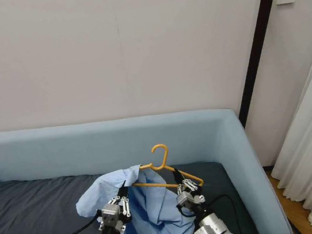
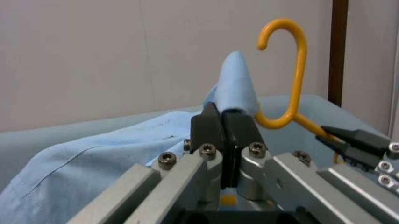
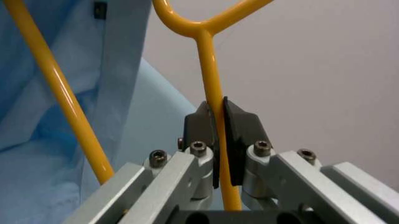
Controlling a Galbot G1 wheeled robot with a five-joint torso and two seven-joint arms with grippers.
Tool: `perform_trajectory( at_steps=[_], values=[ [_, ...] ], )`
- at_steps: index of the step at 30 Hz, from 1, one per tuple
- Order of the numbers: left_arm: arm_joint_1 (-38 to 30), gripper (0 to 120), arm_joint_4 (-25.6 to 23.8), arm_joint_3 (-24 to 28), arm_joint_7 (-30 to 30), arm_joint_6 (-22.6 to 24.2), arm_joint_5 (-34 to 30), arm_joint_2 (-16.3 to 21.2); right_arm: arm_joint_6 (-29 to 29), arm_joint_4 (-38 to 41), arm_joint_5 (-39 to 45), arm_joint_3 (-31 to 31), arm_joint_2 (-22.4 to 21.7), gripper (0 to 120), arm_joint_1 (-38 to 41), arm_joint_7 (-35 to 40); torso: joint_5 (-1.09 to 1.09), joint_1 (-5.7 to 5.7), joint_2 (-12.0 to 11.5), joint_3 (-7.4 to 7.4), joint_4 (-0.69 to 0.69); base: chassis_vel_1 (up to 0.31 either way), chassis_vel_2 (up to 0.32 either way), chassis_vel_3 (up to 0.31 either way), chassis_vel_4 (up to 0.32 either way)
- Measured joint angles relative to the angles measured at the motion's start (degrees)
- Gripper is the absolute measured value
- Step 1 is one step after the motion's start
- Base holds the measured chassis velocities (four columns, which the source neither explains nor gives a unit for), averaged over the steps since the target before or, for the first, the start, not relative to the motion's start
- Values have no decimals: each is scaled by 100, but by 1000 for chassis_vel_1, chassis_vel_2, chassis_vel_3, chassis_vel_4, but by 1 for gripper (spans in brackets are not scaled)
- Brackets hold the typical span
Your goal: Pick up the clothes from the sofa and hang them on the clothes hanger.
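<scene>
A crumpled light-blue fabric garment (image 1: 152, 213) hangs between the two grippers of a Galbot G1, partly draped on a yellow-orange wire-shaped clothes hanger (image 1: 165, 157) held up over the sofa. The job looks about half done. The cloth is off the cushion and bunched over the hanger's shoulder on the left gripper's side. The shoulder on the right gripper's side is bare, and most of the fabric sags below the bar towards the robot. Drawing the garment across that bare shoulder appears to be the work left.

The left gripper (image 1: 123, 188) has its black fingers pressed together on a fold of the garment. In the left wrist view a peak of blue cloth (image 2: 240, 79) rises straight out of the clamped tips (image 2: 222, 122), with the hanger's hook (image 2: 298, 70) just beyond and to one side. The right gripper (image 1: 178, 178) is clamped on the hanger itself. The right wrist view shows its pads (image 3: 218, 135) tight around one yellow rod (image 3: 209, 70), with the second rod and the blue fabric (image 3: 31, 154) just beside it.

Behind both grippers stand the pale-blue sofa backrest (image 1: 90, 143) and a plain off-white wall (image 1: 135, 50). The dark grey seat cushion (image 1: 24, 211) lies beneath them.
</scene>
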Motion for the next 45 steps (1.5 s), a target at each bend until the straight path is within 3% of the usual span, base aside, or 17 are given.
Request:
perform_trajectory(
  at_steps=[6, 12, 19, 24, 26, 32, 37, 40, 41, 45],
  values=[
    [-71, 0, 118, 167, 200, -141, 19, -154, -73, -89, -88, -10, 63, 3, -31, -24, 0, 0, 0, 0, 0, 0, 0, 0, 0],
    [-69, 0, 559, 312, 134, -340, 293, -243, -56, -82, 52, 70, 143, 3, -90, 24, -1, 0, 0, 0, 0, 0, 0, 0, 0],
    [-212, 0, 934, 571, -141, -1027, 125, -493, 45, 19, 367, 351, 226, 3, 234, 138, -1, 0, 0, 0, 0, 0, 0, 0, 0],
    [-121, 17, 953, 530, -65, -1456, 162, -447, 156, 59, 399, 457, 206, 3, 360, 81, -1, 0, 0, 0, 0, 0, 0, 0, 0],
    [28, 29, 849, 325, -29, -1713, 247, -262, 213, 115, 374, 530, 184, 3, 404, 45, -2, 0, 0, 0, 0, 0, 0, 0, 0],
    [486, 47, 438, -304, 108, -2033, 215, 272, 295, 168, 235, 588, 178, 3, 378, 9, -2, 0, 0, -1, 3, 0, 0, 0, 0],
    [860, 66, -194, -715, 442, -2062, -572, 1056, 395, 92, 56, 779, 200, 3, 212, 3, -2, 0, 0, -1, -3, 0, 0, 0, 0],
    [1015, 79, -581, -1101, 673, -1988, -1231, 1564, 461, -11, -43, 783, 250, 3, 206, 2, -1, -1, 0, -1, 2, 0, 0, 0, 0],
    [1015, 79, -581, -1101, 673, -1988, -1231, 1564, 461, -11, -43, 783, 250, 3, 206, 2, -1, -1, 0, -1, 2, 0, 0, 0, 0],
    [952, 95, -625, -1491, 937, -1739, -2132, 2218, 493, -101, -131, 781, 346, 3, 209, 2, -3, 0, 0, -1, 0, 0, 0, 0, 0]
  ],
)
